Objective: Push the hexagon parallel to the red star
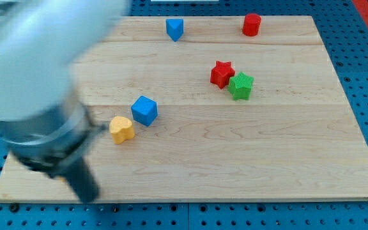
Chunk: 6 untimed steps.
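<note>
Our tool, a bare rod holding nothing, hides its tip behind our blurred arm [37, 121]. The red star [222, 73] touches the green star [241, 85]; the red hexagon [252, 24] sits apart near the table's [286, 147] top.

The arm [34, 76] looms big and blurred over the view's left, its dark lower section angling down toward the near-left edge; my tip [89, 197] sits at the rod's bottom end.

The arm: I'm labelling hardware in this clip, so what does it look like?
A bulky, blurred arm fills the view's left: a pale grey-white housing above a dark grey cylindrical collar, ending in a dark rod. My tip is near the board's bottom-left edge. No cables or markings discernible.
</note>
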### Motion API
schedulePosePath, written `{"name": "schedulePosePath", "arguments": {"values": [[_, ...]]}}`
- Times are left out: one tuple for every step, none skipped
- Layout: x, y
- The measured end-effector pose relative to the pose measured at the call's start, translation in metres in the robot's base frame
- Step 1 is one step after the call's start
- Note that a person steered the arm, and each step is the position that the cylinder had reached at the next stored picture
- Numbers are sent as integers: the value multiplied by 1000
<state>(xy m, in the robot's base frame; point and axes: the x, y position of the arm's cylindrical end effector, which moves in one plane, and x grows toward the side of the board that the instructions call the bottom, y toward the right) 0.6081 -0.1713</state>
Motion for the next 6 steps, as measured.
{"name": "schedulePosePath", "arguments": {"values": [[-66,-47],[-143,-47],[-190,-47],[-133,-66],[-156,-115],[-184,-98]]}}
